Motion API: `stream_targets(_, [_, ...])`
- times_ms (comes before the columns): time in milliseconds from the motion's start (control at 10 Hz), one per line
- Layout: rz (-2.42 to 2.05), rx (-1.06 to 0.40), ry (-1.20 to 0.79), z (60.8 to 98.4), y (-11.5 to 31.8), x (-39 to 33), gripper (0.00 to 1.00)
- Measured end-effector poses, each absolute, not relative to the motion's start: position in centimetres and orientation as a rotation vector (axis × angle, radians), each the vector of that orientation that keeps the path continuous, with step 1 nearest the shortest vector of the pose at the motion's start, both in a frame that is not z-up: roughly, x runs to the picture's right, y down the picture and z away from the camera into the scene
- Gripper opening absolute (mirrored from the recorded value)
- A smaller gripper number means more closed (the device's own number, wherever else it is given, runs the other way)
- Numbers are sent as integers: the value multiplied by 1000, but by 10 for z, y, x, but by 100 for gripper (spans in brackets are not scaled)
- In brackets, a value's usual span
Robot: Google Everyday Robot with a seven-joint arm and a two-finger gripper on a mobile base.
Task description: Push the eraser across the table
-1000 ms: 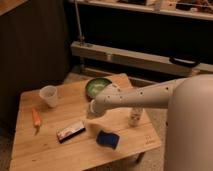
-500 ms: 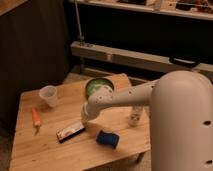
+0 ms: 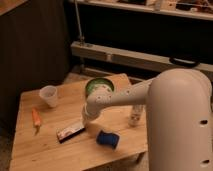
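The eraser (image 3: 70,131) lies flat near the middle of the table (image 3: 40,152), its right end angled away. The gripper (image 3: 90,119) hangs low just beside that right end; whether it is released or clenched cannot be told. A carrot (image 3: 36,117) lies to the left, a blue block (image 3: 106,139) to the near right, and a cup (image 3: 48,95) and a green bowl (image 3: 97,86) farther back.

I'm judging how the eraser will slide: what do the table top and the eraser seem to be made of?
The table looks like light wood, matte, with faint plank lines. The eraser has a dark body, perhaps felt or plastic, under a smooth white top face with a reddish mark. The gripper hangs by the eraser's right end in the picture.
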State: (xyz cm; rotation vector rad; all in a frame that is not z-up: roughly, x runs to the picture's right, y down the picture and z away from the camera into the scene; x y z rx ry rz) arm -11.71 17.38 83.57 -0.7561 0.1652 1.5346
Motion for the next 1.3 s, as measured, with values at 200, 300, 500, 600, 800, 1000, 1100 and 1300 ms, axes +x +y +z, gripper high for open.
stream_targets(200, [1522, -765, 171, 836, 179, -116, 0])
stream_targets(300, [1515, -770, 173, 836, 182, -113, 0])
stream_targets(500, [1498, -780, 171, 836, 187, -116, 0])
stream_targets(600, [1487, -786, 168, 835, 189, -118, 0])
stream_targets(800, [1472, -795, 159, 834, 192, -122, 0])
stream_targets(1000, [1448, -809, 141, 830, 194, -134, 0])
stream_targets(1100, [1438, -814, 131, 829, 193, -140, 0])
stream_targets(1300, [1415, -832, 113, 827, 195, -157, 0])
